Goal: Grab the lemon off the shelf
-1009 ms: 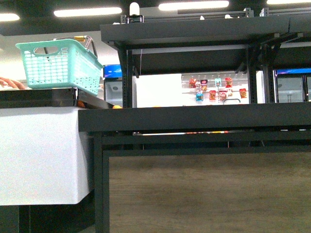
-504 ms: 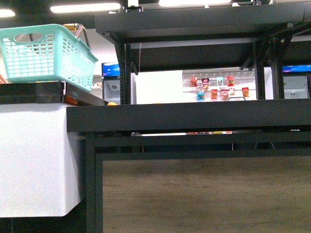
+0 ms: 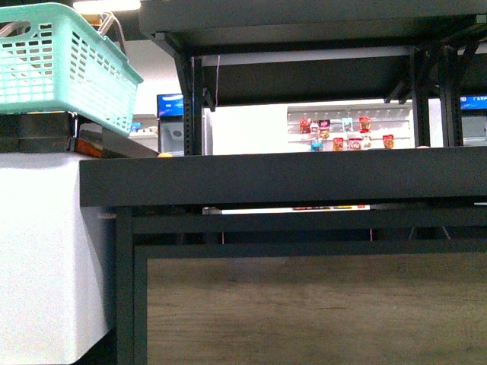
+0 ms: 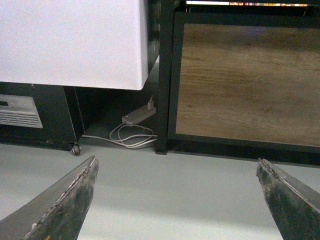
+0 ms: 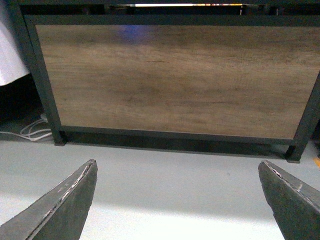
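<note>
Front view: the shelf [image 3: 281,179] fills the frame from 3 to 9 o'clock, with its thick middle deck seen edge-on and a second deck at 12 o'clock. Because the deck top is hidden at this angle, the lemon cannot be identified. A yellow-orange speck [image 3: 165,154] shows just above the deck edge at about 10 o'clock, too small to tell what it is. A wood panel [image 3: 312,304] closes the shelf front at 6 o'clock. A teal basket [image 3: 61,61] sits at 10 o'clock, above a white cabinet [image 3: 38,251] at 8 o'clock. Hanging packets [image 3: 338,133] are visible through the shelf at 1 o'clock. Left wrist view: the left gripper [image 4: 176,162] is released, fingers spread wide with nothing between them, above bare floor [image 4: 175,210]. A power strip [image 4: 137,116] and white cable [image 4: 131,137] lie beside the shelf leg. Right wrist view: the right gripper [image 5: 177,163] is likewise released and empty, facing the panel.
</note>
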